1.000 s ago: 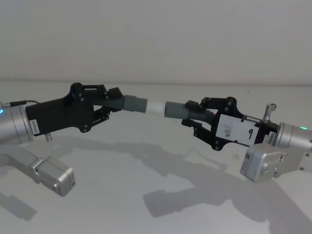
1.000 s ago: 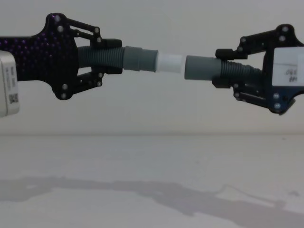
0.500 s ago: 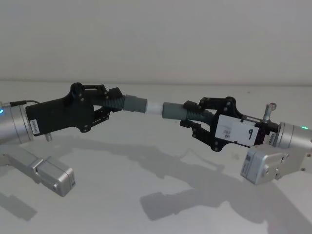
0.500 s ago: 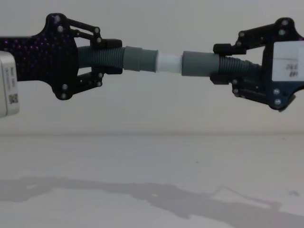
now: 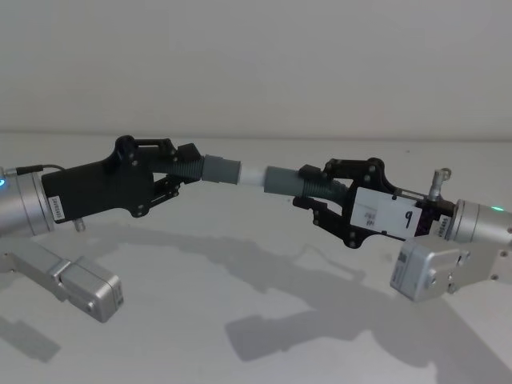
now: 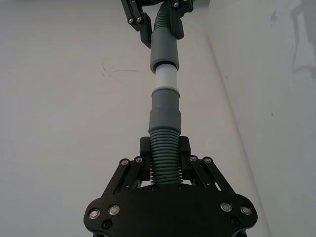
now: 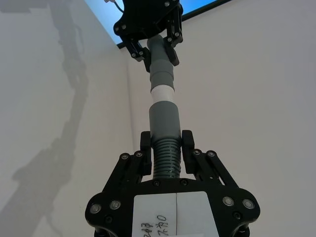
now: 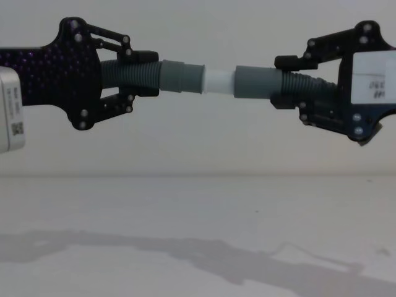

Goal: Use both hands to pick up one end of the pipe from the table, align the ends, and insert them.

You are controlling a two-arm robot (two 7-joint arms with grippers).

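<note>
Both pipe pieces hang above the table (image 5: 240,320), end to end in one line. My left gripper (image 5: 189,164) is shut on the corrugated part of the left pipe piece (image 5: 222,170), whose white plug tip (image 5: 252,176) points right. The right gripper (image 5: 310,189) is shut on the right pipe piece (image 5: 282,178). In the chest view the white tip (image 8: 219,80) meets the mouth of the open collar (image 8: 257,81) with no gap showing. The left wrist view looks along the left piece (image 6: 165,113) to the tip (image 6: 165,79); the right wrist view looks along the open collar (image 7: 164,118).
Shadows of the arms fall across the white table (image 8: 185,216). A pale wall (image 5: 256,64) rises behind. The silver wrist housings (image 5: 84,288) (image 5: 436,268) hang below the arms, above the table.
The right gripper has moved left with its piece. The gap between the open collar and the white tip has closed, and less of the tip shows. The left gripper has stayed still.
</note>
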